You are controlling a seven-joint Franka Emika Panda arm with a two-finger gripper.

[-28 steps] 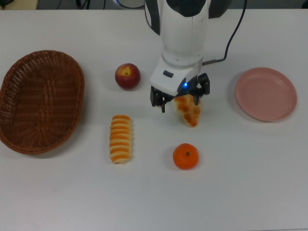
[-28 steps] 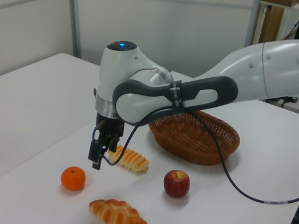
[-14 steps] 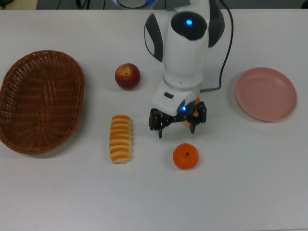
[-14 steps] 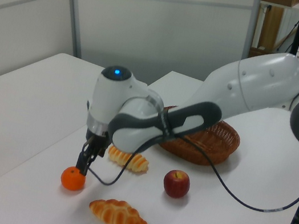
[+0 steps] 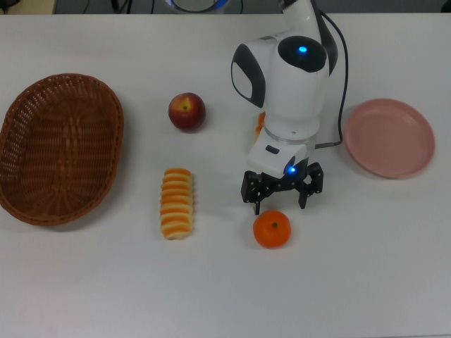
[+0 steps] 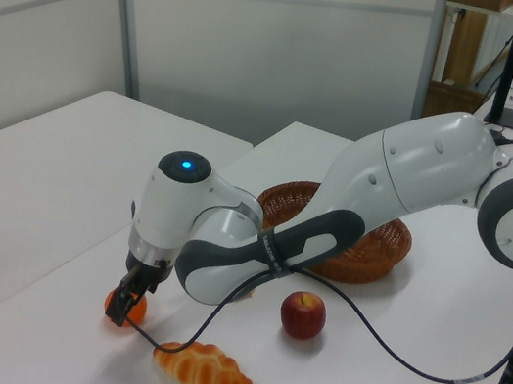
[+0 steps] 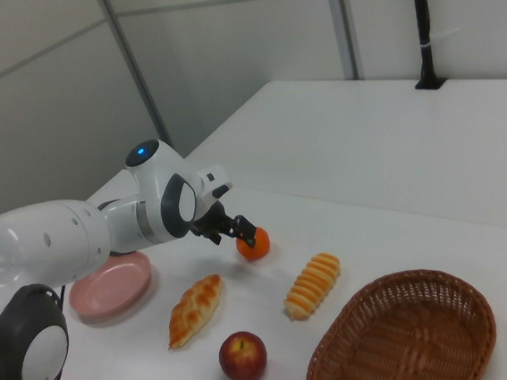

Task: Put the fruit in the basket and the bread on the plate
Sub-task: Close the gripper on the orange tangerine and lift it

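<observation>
While gripper [image 5: 282, 199] hovers at tangerine [image 5: 272, 229] mid-counter [image 5: 352, 267], jaws spread and empty, wicker basket [image 5: 60, 148] empty, pink plate [image 5: 389, 137] bare

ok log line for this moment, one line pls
end effector: open, above tangerine | basket: empty | plate: empty | placed: none

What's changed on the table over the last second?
The gripper travelled from over the braided roll toward the tangerine, dropping low beside it with fingers open; nothing grasped. Apple, striped roll, basket and plate haven't moved.
</observation>
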